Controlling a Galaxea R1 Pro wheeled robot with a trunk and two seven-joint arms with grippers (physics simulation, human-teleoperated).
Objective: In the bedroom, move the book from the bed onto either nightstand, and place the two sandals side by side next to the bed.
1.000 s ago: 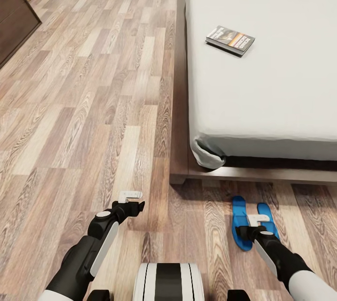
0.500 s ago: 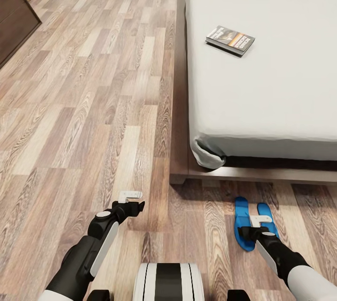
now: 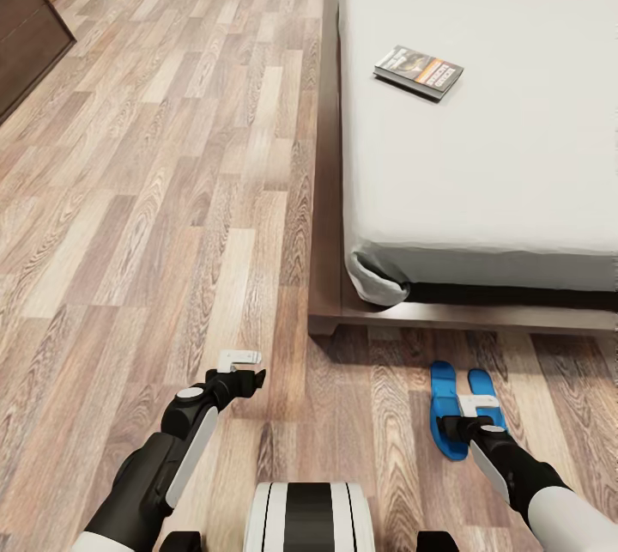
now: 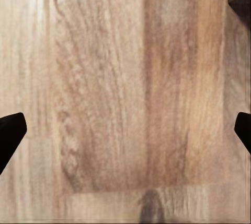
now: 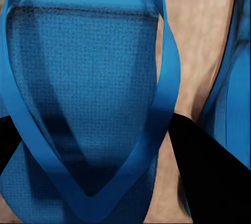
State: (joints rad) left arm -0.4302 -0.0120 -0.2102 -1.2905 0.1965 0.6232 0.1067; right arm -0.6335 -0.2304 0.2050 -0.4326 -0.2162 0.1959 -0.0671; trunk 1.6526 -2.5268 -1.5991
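Lying flat on the wood-plank floor (image 3: 172,191) just off the foot of the bed (image 3: 481,174), the two sandals (image 3: 463,406) sit side by side. The right gripper (image 3: 478,405) is directly over them — its fingers (image 5: 209,177) closed on the sides of one sandal's strap, gripping it. The left gripper (image 3: 239,358) hangs over bare floor, fingers wide apart. The book (image 3: 418,71) rests on the mattress, well apart from both arms.
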